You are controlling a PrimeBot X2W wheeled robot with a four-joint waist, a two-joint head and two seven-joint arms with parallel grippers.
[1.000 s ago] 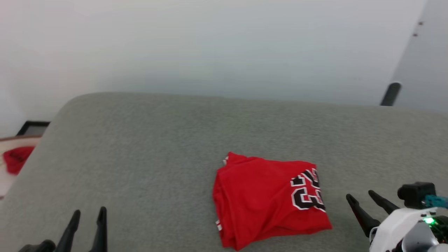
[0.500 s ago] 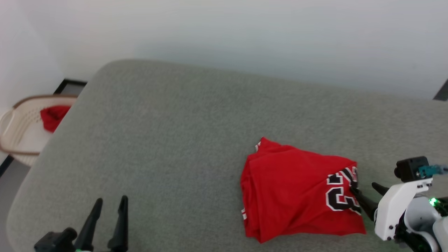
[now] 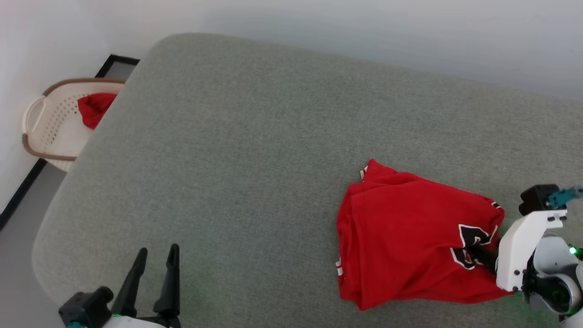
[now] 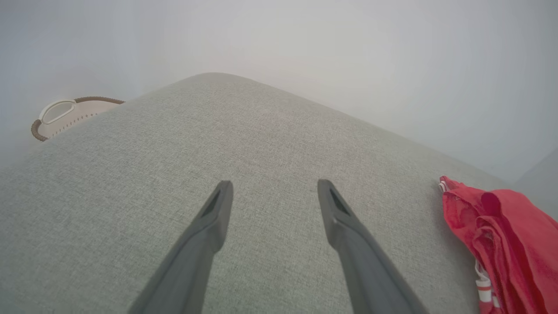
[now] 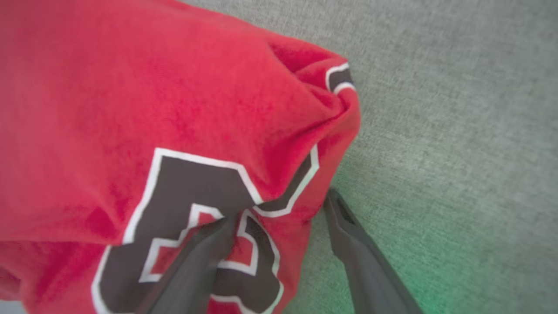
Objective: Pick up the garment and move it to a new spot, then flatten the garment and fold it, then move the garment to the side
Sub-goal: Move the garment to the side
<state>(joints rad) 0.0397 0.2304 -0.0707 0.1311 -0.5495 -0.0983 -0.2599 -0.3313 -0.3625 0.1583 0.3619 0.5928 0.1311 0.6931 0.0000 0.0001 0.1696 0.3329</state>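
Upholstery of a grey-green weave covers the broad cushion (image 3: 255, 150) that takes up most of the head view, with a pale wall (image 3: 364, 23) behind it at 12 o'clock. The garment (image 3: 410, 237) lies on the cushion at about 4 o'clock in that view. It is a red shirt folded into a rumpled, roughly square bundle, with slivers of white-and-red striped trim at its far corner and near left edge. A black number (image 3: 471, 231) outlined in white sits on its right part. The right gripper (image 3: 483, 253) comes in from 3 o'clock, its white wrist housing just beside the bundle's right edge. In the right wrist view the right gripper (image 5: 281, 205) has its jaws spread wide and straddles that edge of the garment (image 5: 152, 100). One finger lies on the number (image 5: 196, 192), the other is beside the cloth over bare cushion (image 5: 457, 131), and nothing is pinched between them. The left gripper (image 3: 158, 248) sits at 7 o'clock in the head view, well apart from the shirt, fingers pointing toward 12 o'clock. In the left wrist view the left gripper (image 4: 274, 183) likewise has its jaws wide above bare cushion (image 4: 261, 131), holding nothing, with the garment (image 4: 505, 235) at 4 o'clock. Off the cushion's far left corner, at 10 o'clock in the head view, a cream perforated basket (image 3: 45, 132) with a brown rim holds a small red cloth (image 3: 93, 109). The basket (image 4: 65, 113) shows at 9 o'clock in the left wrist view.
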